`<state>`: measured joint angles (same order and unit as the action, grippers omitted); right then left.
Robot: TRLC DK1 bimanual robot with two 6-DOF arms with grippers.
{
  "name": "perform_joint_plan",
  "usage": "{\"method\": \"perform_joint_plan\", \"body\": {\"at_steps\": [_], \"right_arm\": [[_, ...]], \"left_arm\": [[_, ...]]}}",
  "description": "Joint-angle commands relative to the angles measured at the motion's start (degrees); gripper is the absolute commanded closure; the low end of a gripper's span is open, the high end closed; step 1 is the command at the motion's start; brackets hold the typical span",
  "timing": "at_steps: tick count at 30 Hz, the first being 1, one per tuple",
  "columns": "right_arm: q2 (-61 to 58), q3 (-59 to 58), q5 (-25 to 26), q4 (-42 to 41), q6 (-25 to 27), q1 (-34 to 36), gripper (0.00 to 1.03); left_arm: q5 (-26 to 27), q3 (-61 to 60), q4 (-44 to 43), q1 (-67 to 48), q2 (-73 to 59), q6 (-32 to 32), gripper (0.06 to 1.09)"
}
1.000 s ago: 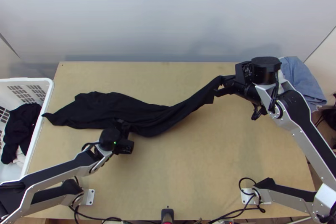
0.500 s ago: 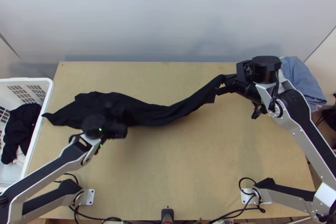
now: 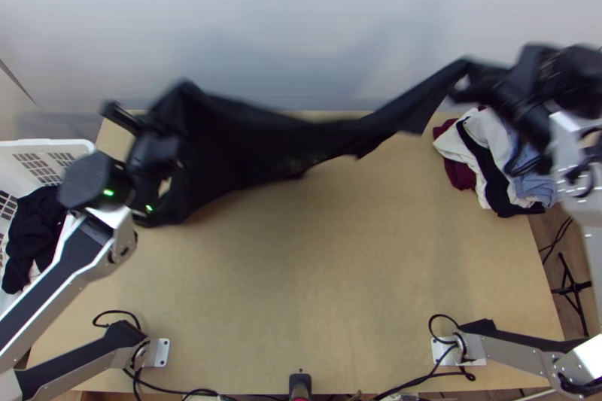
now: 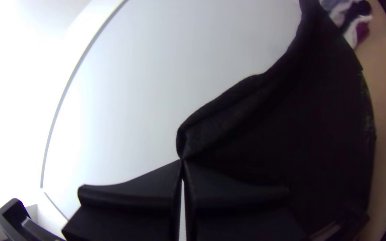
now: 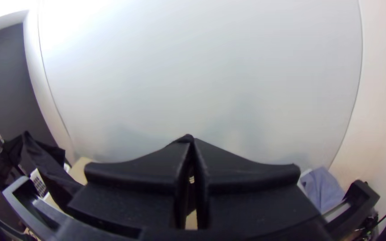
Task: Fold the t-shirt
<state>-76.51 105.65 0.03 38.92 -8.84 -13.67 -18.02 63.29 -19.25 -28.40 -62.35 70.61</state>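
Note:
The black t-shirt (image 3: 256,138) hangs stretched between both grippers above the table's far part, its middle sagging. My left gripper (image 3: 177,100) is at its left end in the top view. In the left wrist view my left gripper (image 4: 182,164) is shut on an edge of the t-shirt (image 4: 291,125), which spreads away from the fingertips. At the cloth's other end is my right gripper (image 3: 470,74), raised near the table's far right. In the right wrist view my right gripper (image 5: 189,142) is shut on a bit of the t-shirt (image 5: 50,165), which trails off toward the left arm.
A white basket (image 3: 85,147) with dark clothes stands at the table's left. A pile of white, maroon, black and blue clothes (image 3: 489,145) lies at the far right corner, beneath the right arm. Bare wood (image 3: 323,265) spans the table's middle and near part.
Both arms have moved outward and toward the far side. The left gripper has taken hold of the t-shirt. The cloth's left part, earlier lying on the table, is lifted and pulled wide.

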Motion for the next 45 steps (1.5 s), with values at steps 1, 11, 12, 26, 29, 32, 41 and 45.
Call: {"method": "perform_joint_plan", "body": {"at_steps": [1,11,12,26,29,32,41,45], "right_arm": [[-5.1,21.6,0.1,0.5,-3.8,4.2,1.0],[-5.4,22.9,0.1,0.4,-5.2,3.0,1.0],[-4.8,21.9,0.1,0.6,-5.0,2.9,1.0],[0.1,11.4,0.1,0.4,-3.9,0.8,1.0],[1.2,8.9,0.1,0.2,-4.0,-0.2,1.0],[2.1,6.8,0.1,0.1,-4.0,-1.2,1.0],[5.4,-0.1,0.2,0.1,-3.6,-1.3,1.0],[7.9,-5.3,0.1,-0.1,-4.0,-1.3,1.0]], "left_arm": [[-1.9,16.3,-7.1,1.2,-4.5,-2.8,1.05],[-7.9,6.6,-8.0,-10.0,0.9,-3.2,0.11],[-9.0,2.2,-6.0,-12.8,3.5,-2.1,0.11],[-9.1,-38.4,-4.8,-24.0,25.3,7.6,0.11],[-9.1,-40.9,-4.8,-22.7,24.5,4.3,0.11],[-9.1,-43.3,-4.7,-22.1,22.6,1.7,0.11],[-12.9,-36.8,2.5,-31.1,13.5,-16.7,0.11],[-13.3,-34.2,4.1,-36.2,9.0,-22.4,0.11]]}}
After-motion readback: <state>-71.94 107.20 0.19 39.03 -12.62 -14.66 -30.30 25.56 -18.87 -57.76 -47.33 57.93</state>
